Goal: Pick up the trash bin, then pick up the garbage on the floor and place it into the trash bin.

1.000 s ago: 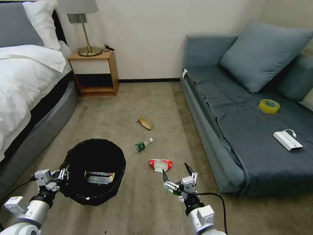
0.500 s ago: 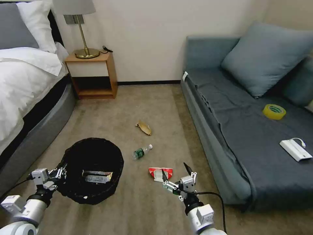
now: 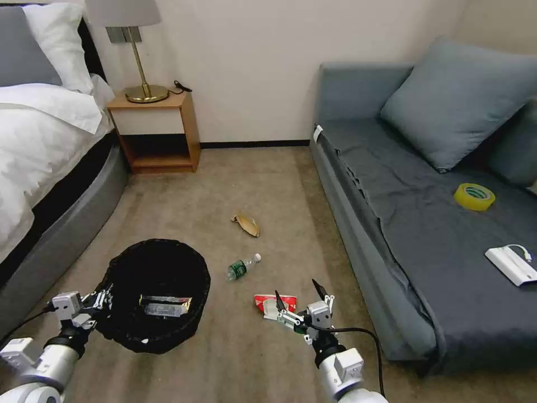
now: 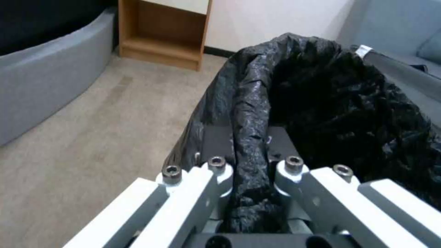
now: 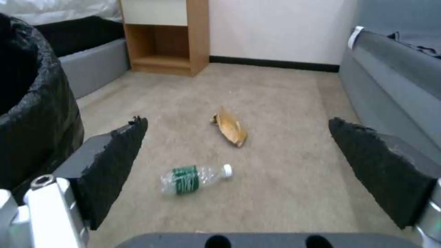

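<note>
The trash bin (image 3: 128,336), black with a black liner, stands at my lower left. My left gripper (image 3: 104,301) is shut on the liner-covered rim (image 4: 250,137) of its left side. A gold-yellow wrapper (image 3: 166,305) lies inside the bin. On the carpet lie more pieces of garbage: a crushed red-and-white carton (image 3: 267,303), a clear bottle (image 3: 241,267) with a green label, and a tan curled scrap (image 3: 246,224). My right gripper (image 3: 296,289) is open well above the carton's right end, partly covering it. The right wrist view looks past the fingers (image 5: 115,162) to the bottle (image 5: 193,175) and the scrap (image 5: 231,127).
A bed (image 3: 39,162) runs along the left, with a wooden nightstand (image 3: 154,131) and lamp at the far wall. A grey sofa (image 3: 425,224) along the right carries a yellow tape roll (image 3: 474,196), a white box (image 3: 513,265) with a cable, and a pillow.
The camera has moved, so the whole scene has shifted. My right gripper has barely moved and still overlaps the carton. The left gripper keeps its hold on the bin.
</note>
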Available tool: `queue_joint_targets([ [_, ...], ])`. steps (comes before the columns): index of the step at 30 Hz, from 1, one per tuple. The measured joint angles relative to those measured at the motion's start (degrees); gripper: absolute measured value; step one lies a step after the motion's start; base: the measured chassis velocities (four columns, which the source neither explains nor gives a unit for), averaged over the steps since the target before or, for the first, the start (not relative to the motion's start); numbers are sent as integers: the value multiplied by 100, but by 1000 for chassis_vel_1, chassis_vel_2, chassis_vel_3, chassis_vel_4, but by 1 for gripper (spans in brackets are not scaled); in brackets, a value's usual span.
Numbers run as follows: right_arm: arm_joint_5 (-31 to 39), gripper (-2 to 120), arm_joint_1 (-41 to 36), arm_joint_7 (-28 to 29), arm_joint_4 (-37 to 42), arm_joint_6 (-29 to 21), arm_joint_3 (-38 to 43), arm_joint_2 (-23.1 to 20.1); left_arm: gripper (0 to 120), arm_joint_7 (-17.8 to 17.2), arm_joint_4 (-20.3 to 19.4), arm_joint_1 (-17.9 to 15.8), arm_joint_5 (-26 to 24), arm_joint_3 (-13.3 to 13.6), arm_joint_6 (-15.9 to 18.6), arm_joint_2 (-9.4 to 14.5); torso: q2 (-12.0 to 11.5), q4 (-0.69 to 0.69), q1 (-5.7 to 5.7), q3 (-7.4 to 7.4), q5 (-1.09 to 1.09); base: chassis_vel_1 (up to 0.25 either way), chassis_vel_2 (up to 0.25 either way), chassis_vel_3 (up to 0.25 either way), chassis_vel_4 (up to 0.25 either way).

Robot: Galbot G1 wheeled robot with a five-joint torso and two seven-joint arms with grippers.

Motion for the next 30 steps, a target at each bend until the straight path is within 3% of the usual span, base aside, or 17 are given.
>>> queue_joint_targets([
  [5,26,100,62,1,-59,-21,-28,-8,6,9,37,-4,-20,-22,-9,-2,0,1,0,0,0,-227,216,215,-214],
  [16,-8,100,225,-302,-707,424,-242,-185,6,39,55,26,26,5,-57,-52,-1,-1,1,1,1,-182,175,157,-170],
  [26,991,100,1341,-340,-1400,-667,-1460,-1314,6,119,39,6,79,1,-89,-127,-1,0,0,0,2,2,2,2,-8],
  [30,2035,100,2362,-415,-1725,-1227,-2152,-1914,6,140,186,-115,75,10,-94,-22,-1,-1,1,1,1,0,0,0,0],
])
